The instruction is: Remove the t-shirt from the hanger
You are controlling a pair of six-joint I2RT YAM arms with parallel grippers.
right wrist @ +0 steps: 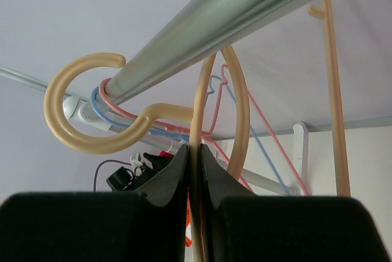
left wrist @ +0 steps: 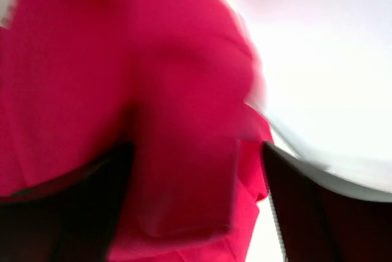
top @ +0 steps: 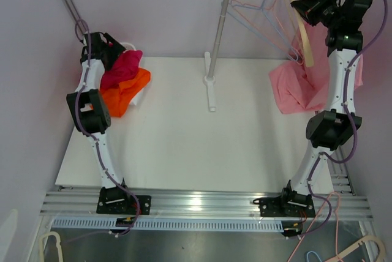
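Clothes-rail scene: the right gripper, raised to the silver metal rail, is clenched on a thin limb of the cream plastic hanger. The pink t-shirt droops beneath at the far right edge of the white table. At the far left edge, the left gripper stands released, fingers wide around a magenta cloth beside an orange cloth. Broad tabletop separates the arms, broken only by the rail's upright post.
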